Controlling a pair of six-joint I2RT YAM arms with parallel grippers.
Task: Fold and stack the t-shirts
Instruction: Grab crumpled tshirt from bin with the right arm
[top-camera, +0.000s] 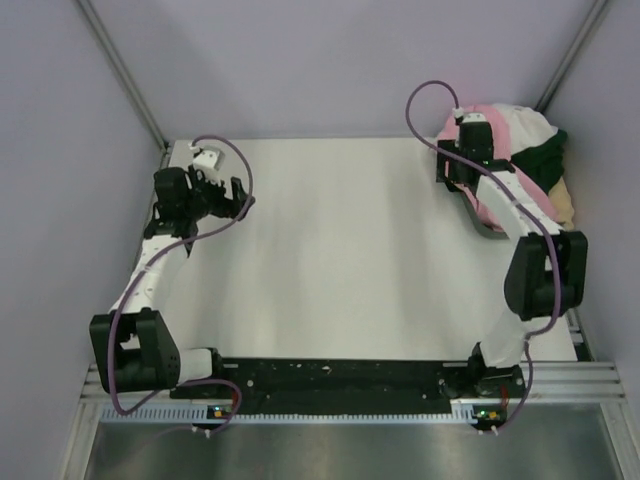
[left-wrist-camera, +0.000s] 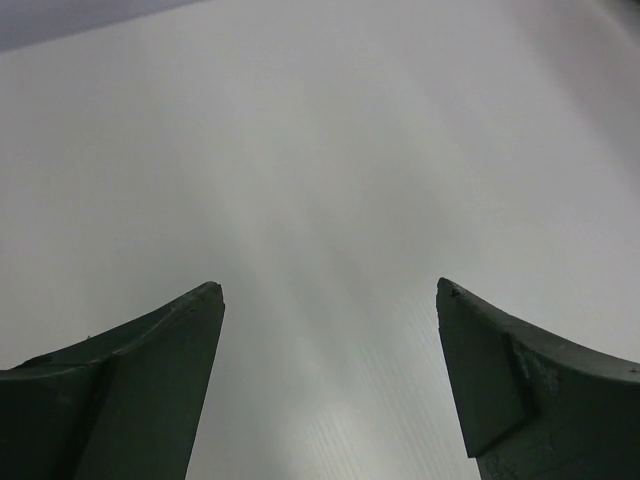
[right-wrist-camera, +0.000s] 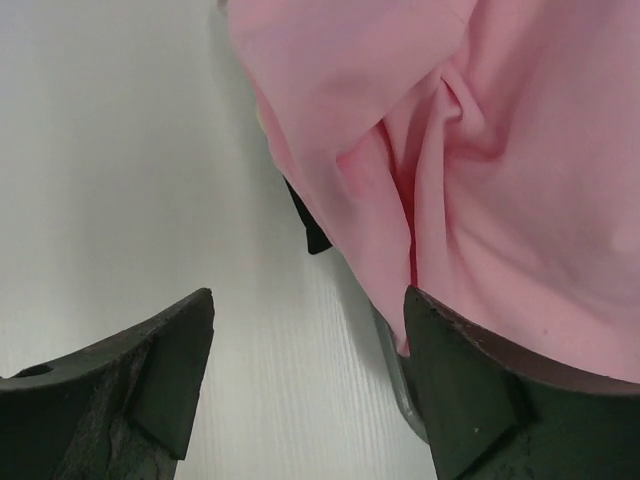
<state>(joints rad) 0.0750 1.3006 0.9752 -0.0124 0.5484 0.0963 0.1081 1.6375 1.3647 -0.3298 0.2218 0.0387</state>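
Hovering by the far right corner of the white table (top-camera: 340, 260), my right gripper (right-wrist-camera: 308, 305) has its jaws spread with nothing between them. The light pink t-shirt (right-wrist-camera: 480, 150) fills the upper right of the wrist view. Its folded edge hangs just over one fingertip, and open tabletop stretches away on the other side.

From above, the light pink t-shirt tops a heap with the white t-shirt (top-camera: 522, 125), dark green t-shirt (top-camera: 548, 160) and pale tan t-shirt (top-camera: 565, 200), crowded against the right wall (top-camera: 610, 150).

My left gripper (left-wrist-camera: 330, 290), near the far left edge, is also spread wide above plain tabletop. The broad middle of the table lies between my arms.
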